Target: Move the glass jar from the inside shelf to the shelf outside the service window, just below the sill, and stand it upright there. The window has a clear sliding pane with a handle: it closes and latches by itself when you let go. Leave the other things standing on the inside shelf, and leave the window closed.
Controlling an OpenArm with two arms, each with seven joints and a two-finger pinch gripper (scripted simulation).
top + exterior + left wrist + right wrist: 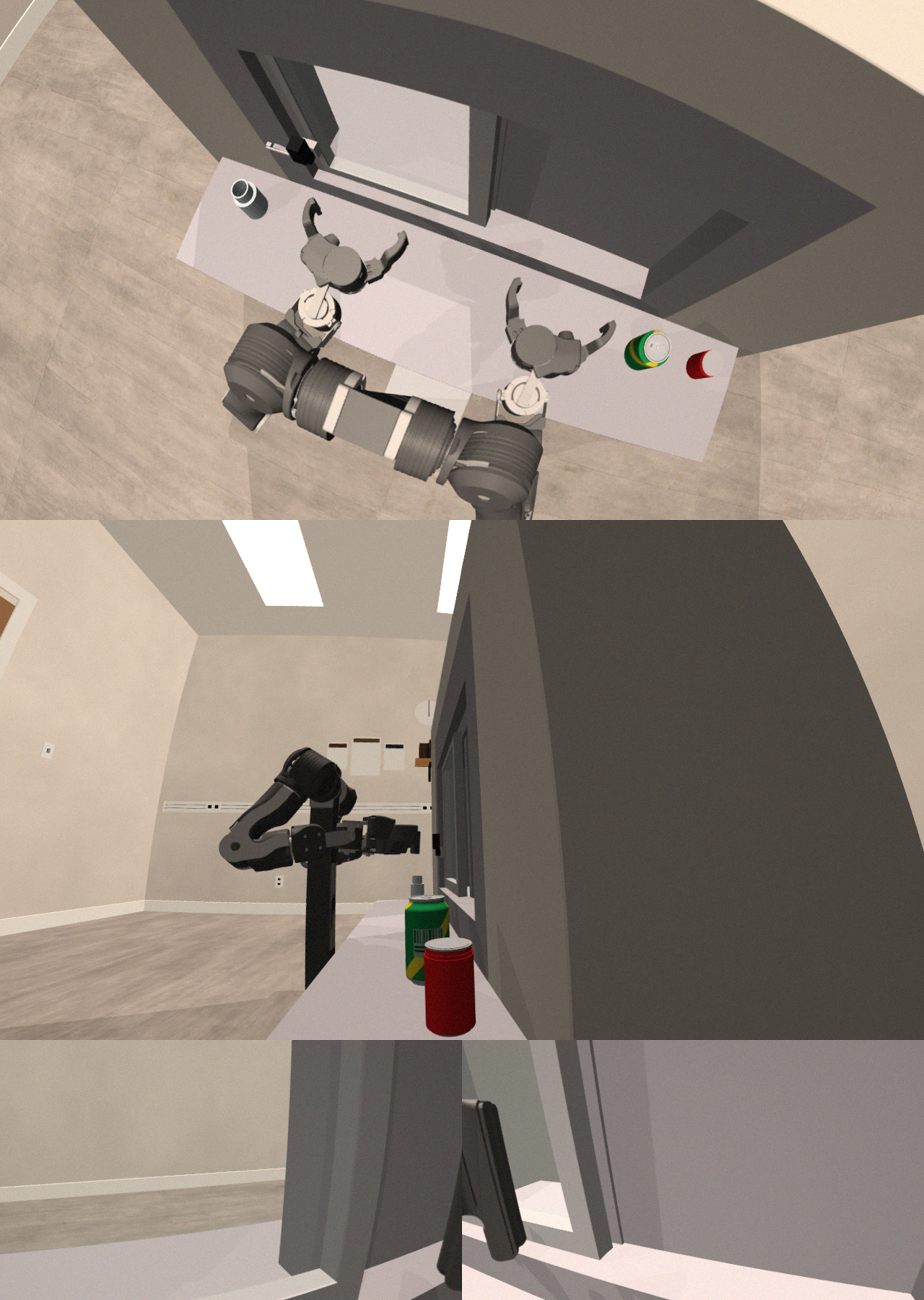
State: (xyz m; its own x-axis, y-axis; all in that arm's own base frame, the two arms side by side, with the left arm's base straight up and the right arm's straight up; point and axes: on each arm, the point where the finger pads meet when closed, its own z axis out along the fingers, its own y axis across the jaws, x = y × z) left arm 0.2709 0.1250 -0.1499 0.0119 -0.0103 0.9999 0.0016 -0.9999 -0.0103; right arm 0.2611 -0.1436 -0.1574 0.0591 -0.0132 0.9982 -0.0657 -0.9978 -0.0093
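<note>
The glass jar point(250, 200) point(417, 889), grey and translucent with a pale rim, stands upright at the far left of the inside shelf point(213, 242) point(362, 972). The clear pane point(482, 167) point(351, 1148) point(570, 1148) stands at the left end of the window and looks closed; its black handle point(300, 150) point(436, 843) is on its left side. Through it shows the pale outside shelf point(413, 139) point(202, 1260). My left gripper point(359, 217) is open and empty, right of the jar and in front of the pane. My right gripper point(564, 302) is open and empty, left of the green can.
A green and yellow can point(646, 351) point(423, 921) and a red can point(699, 365) point(449, 989) stand at the right end of the inside shelf. The dark window wall point(581, 97) and its raised sill point(574, 248) point(678, 1271) lie beyond both grippers.
</note>
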